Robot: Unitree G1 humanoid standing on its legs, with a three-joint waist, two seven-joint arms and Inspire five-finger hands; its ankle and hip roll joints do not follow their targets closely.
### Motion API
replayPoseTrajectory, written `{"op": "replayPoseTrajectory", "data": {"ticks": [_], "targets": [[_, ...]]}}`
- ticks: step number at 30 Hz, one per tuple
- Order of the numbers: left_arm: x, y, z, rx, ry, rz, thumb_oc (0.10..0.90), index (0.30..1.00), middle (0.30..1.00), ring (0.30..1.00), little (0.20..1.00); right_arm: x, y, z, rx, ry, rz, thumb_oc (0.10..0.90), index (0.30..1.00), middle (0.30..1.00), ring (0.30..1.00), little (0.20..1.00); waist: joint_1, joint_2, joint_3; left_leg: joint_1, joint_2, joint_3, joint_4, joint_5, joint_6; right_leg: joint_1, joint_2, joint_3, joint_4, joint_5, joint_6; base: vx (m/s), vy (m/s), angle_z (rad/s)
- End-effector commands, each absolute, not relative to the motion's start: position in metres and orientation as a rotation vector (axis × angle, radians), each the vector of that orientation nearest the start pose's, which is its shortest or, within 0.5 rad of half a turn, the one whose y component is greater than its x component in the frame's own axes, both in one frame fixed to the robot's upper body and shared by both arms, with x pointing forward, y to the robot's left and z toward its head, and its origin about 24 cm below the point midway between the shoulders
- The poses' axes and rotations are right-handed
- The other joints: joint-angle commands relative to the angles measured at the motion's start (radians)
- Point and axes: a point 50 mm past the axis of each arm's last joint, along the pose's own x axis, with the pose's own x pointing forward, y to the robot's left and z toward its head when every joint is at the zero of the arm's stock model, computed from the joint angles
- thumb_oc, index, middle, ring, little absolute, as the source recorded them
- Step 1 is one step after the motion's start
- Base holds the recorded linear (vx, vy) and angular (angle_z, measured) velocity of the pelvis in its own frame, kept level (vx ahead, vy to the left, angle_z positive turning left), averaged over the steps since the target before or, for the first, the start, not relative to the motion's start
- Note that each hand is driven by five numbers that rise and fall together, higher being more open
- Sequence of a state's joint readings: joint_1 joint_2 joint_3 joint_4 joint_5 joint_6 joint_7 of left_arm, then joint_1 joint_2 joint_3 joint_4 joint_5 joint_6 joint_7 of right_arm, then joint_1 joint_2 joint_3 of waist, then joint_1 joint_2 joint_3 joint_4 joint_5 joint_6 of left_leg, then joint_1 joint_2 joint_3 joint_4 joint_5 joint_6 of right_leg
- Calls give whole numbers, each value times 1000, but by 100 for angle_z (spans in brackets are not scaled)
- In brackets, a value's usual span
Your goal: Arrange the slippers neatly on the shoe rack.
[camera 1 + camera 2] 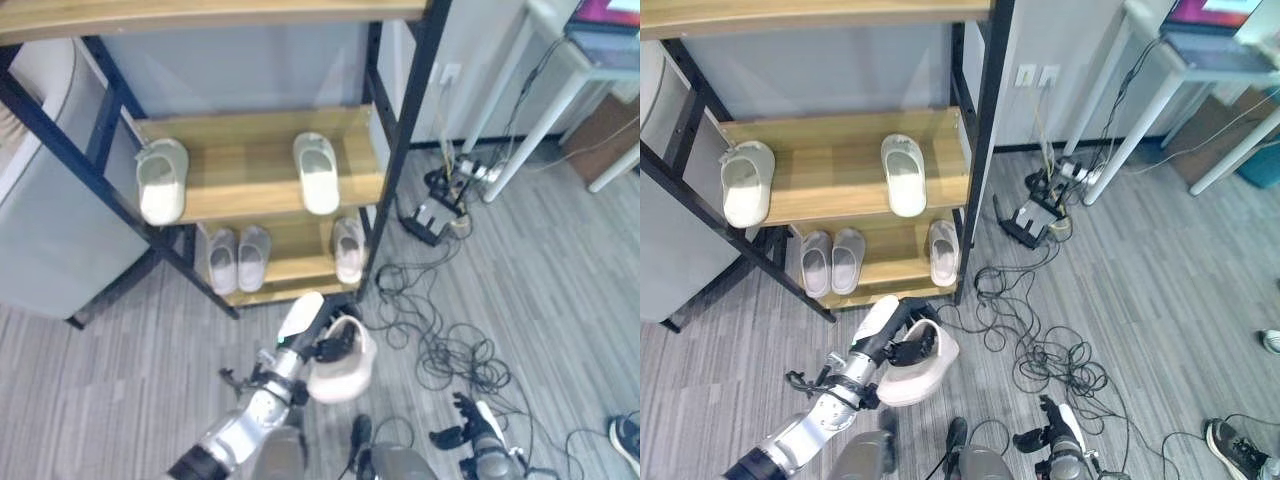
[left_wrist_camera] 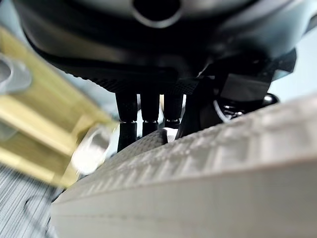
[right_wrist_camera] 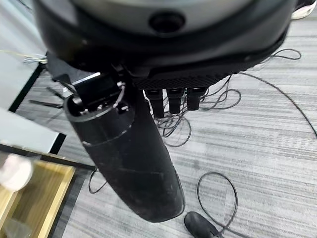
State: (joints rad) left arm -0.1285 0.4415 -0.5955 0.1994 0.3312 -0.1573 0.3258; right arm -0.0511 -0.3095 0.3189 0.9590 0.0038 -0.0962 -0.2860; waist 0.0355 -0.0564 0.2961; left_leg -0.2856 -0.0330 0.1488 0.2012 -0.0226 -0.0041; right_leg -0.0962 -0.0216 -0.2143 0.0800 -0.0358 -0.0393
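A: What do the fingers [image 1: 908,350] have?
B: The left hand [image 1: 322,343] is curled into a pale slipper [image 1: 345,375], carried above the floor, just in front of the shoe rack [image 1: 375,190].
A: Which way to go?
B: Forward. The bottom shelf [image 1: 290,268] holds three slippers, the middle shelf two. The right hand [image 1: 470,425] hangs loose-fingered, holding nothing.

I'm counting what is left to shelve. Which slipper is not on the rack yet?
The pale slipper held in the left robot hand above the floor; the five others lie on the shoe rack.
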Motion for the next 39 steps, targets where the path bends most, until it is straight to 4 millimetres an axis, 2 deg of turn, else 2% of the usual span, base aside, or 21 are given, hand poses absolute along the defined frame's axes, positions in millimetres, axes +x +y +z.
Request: {"op": "replayPoseTrajectory", "data": {"ticks": [1,5,7,8,10,11,12,14,17,18,19,22,24,27,28,29,30,31,33,35,39], "targets": [[265,107,64,740,-445,-215,400,300,300,300,300,182,-215,-112,-587,666,-27,800,900,900,900,900,40,43,-43,6,45,-85,-37,28,-18,111,-24,42,-8,-94,126,247,122,-71],[267,105,60,773,-441,-226,400,300,300,300,300,177,-207,-117,-547,684,-22,800,900,900,900,900,22,20,-56,55,24,-91,-60,20,8,131,-43,47,16,-107,135,198,122,-46],[268,105,58,792,-435,-234,400,300,300,300,300,173,-203,-119,-528,692,-16,800,900,900,900,900,12,15,-67,85,18,-86,-66,-3,31,119,-53,50,97,-110,151,171,143,-18],[268,104,57,802,-432,-244,400,300,300,300,300,172,-201,-120,-518,698,-14,800,900,900,900,900,5,11,-67,107,11,-81,-64,-18,44,92,-70,58,174,-99,173,154,157,-12],[270,106,55,817,-426,-230,400,300,300,300,300,177,-199,-118,-513,692,-11,800,900,900,900,900,-15,19,-54,142,4,-72,-56,-39,65,38,-101,67,308,-12,206,154,166,-12],[272,106,54,824,-420,-219,400,300,300,300,300,178,-198,-116,-499,681,-17,800,900,900,900,900,-30,28,-42,175,6,-69,-59,-55,76,-11,-105,81,387,11,208,128,110,-11],[272,106,54,823,-420,-219,400,300,300,300,300,178,-198,-116,-499,681,-18,800,900,900,900,900,-29,28,-41,175,6,-68,-59,-55,76,-13,-106,82,391,9,208,162,68,-10],[273,107,52,833,-412,-205,400,300,300,300,300,178,-197,-116,-496,676,-17,800,900,900,900,900,-37,33,-39,197,3,-77,-68,-61,80,-40,-101,94,391,3,198,103,7,1],[274,115,46,840,-374,-168,400,300,300,300,300,177,-196,-115,-506,667,6,800,900,900,900,900,-47,38,-41,238,1,-101,-100,-77,78,-68,-83,127,262,-24,180,188,-60,6],[273,119,44,834,-359,-158,400,300,300,300,300,175,-198,-116,-507,672,6,800,900,900,900,900,-51,41,-40,248,5,-114,-103,-84,74,-87,-79,155,200,-8,183,304,-198,-7],[272,122,41,825,-337,-154,400,300,300,300,300,167,-201,-120,-490,709,-9,800,900,900,900,900,-65,33,-40,265,0,-146,-101,-100,64,-101,-70,241,122,19,194,290,-232,-6],[272,123,39,820,-324,-154,400,300,300,300,300,158,-204,-126,-483,751,-16,800,900,900,900,900,-64,23,-43,266,-2,-163,-85,-117,64,-67,-60,265,83,23,191,146,-140,23],[270,124,35,806,-296,-160,400,300,300,300,300,151,-204,-131,-480,794,-7,800,900,900,900,900,-57,19,-50,260,11,-190,-56,-128,46,-50,-50,226,85,5,173,197,-282,69],[270,118,37,776,-299,-183,400,300,300,300,300,152,-209,-130,-470,790,-42,800,900,900,900,900,-53,5,-38,180,54,-161,36,-130,11,-24,-69,126,73,-21,152,44,-268,91],[271,116,38,773,-308,-187,400,300,300,300,300,154,-212,-129,-467,785,-52,800,900,900,900,900,-55,0,-31,154,74,-129,61,-124,8,-20,-79,98,75,-28,146,-59,-199,150],[278,114,45,753,-334,-156,400,300,300,300,300,147,-227,-130,-443,818,-96,800,900,900,900,900,-70,-4,-24,108,110,-81,86,-108,2,-19,-92,54,81,-43,143,-42,-119,123],[278,114,46,753,-334,-156,400,300,300,300,300,147,-227,-130,-443,818,-96,800,900,900,900,900,-71,-3,-25,105,110,-82,86,-108,2,-20,-92,53,81,-42,143,-56,-78,113],[286,103,50,716,-346,-161,400,300,300,300,300,146,-229,-133,-463,845,-110,800,900,900,900,900,-84,4,-18,100,162,3,56,-91,3,-32,-97,8,108,-57,135,-25,7,86],[286,104,46,712,-327,-155,400,300,300,300,300,160,-226,-129,-488,816,-86,800,900,900,900,900,-63,5,7,59,143,-38,91,-99,0,-71,-99,8,180,-69,137,-44,18,76],[287,104,47,702,-332,-155,400,300,300,300,300,164,-225,-128,-499,800,-77,800,900,900,900,900,-61,2,10,32,134,-64,106,-97,0,-97,-105,1,207,-70,138,-46,15,9],[299,109,59,743,-385,-100,400,300,300,300,300,183,-220,-119,-518,737,-64,800,900,900,900,900,-50,-17,61,-70,130,-90,246,-159,19,-217,-122,20,368,-118,135,-59,45,1]]}}
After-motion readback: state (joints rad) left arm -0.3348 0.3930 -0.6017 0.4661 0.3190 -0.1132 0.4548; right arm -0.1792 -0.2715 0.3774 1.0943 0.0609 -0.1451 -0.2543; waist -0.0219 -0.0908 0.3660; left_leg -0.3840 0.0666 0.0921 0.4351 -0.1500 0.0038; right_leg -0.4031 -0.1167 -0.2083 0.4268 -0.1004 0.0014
